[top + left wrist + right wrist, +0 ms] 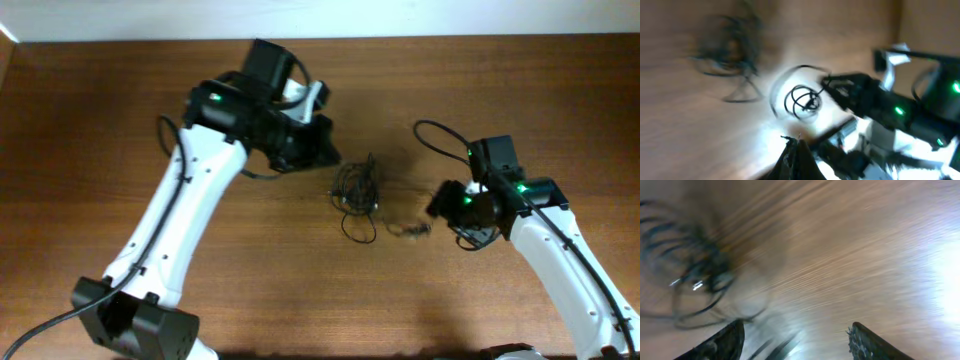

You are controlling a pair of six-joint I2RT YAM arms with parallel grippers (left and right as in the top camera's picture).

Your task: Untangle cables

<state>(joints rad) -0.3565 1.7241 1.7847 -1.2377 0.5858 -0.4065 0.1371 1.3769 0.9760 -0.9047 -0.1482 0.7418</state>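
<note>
On the wooden desk (500,80) a knot of cables (357,188) lying between the two arms, right claw (796,327) spread wide with nothing between its fingers, just beside a small loose cable coil (802,100), left claw (792,145) pressed together, near the knot

A brown wooden table (300,300), its grain running left to right, filled nearly the whole overhead frame. A pale band (450,15) ran along the top edge of that frame. In the right wrist view, bright glare (947,265) whitened the wood at the right edge.
</note>
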